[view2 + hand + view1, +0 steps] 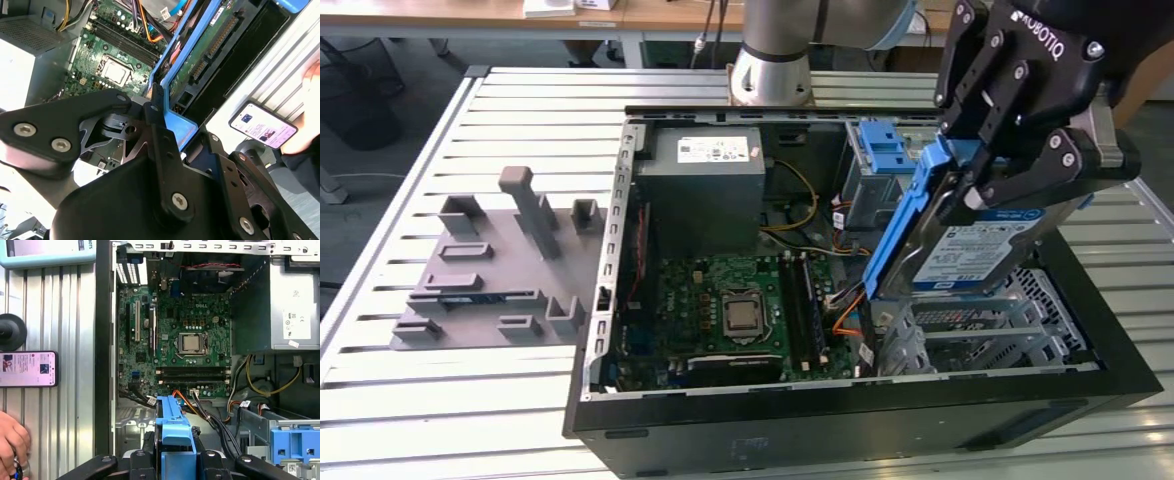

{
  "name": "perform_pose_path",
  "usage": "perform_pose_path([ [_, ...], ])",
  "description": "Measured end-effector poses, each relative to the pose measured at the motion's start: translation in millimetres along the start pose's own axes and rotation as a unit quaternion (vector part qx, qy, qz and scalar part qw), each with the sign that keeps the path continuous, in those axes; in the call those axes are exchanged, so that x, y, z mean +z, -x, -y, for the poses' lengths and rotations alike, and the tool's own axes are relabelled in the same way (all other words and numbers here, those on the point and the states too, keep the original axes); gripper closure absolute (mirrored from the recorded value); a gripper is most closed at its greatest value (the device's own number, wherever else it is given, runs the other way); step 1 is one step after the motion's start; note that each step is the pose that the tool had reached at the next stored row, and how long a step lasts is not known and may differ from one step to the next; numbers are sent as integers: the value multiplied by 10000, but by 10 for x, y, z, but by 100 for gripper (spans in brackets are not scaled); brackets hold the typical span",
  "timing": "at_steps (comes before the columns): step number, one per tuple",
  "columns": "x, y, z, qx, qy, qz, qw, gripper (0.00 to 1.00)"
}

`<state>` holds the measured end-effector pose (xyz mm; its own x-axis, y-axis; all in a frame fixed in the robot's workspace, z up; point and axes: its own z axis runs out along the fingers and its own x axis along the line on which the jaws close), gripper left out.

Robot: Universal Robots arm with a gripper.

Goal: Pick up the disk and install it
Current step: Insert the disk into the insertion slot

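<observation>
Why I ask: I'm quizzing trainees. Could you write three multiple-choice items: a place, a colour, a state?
1. Where is the disk?
A) on the grey fixture
B) in the tool over the open case
C) on the motherboard

2. What colour is the disk's side rail?
A) red
B) green
C) blue

3. The tool is:
A) shut on the disk
B) open and empty
C) resting on the table

Key: 1B, the exterior view shows it held over the case; 2C, its edge rail is blue; 3A, the tool clamps it.
</observation>
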<state>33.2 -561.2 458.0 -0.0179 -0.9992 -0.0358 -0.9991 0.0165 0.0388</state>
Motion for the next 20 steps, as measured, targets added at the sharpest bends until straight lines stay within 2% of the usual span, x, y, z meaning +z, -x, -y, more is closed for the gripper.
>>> perform_pose_path([
  [7, 1, -52, 2, 0, -11, 0, 10000, 63],
  [10, 3, -80, 24, 0, -11, 0, 10000, 63],
  [20, 9, -83, 276, 0, 1, 0, 10000, 63],
])
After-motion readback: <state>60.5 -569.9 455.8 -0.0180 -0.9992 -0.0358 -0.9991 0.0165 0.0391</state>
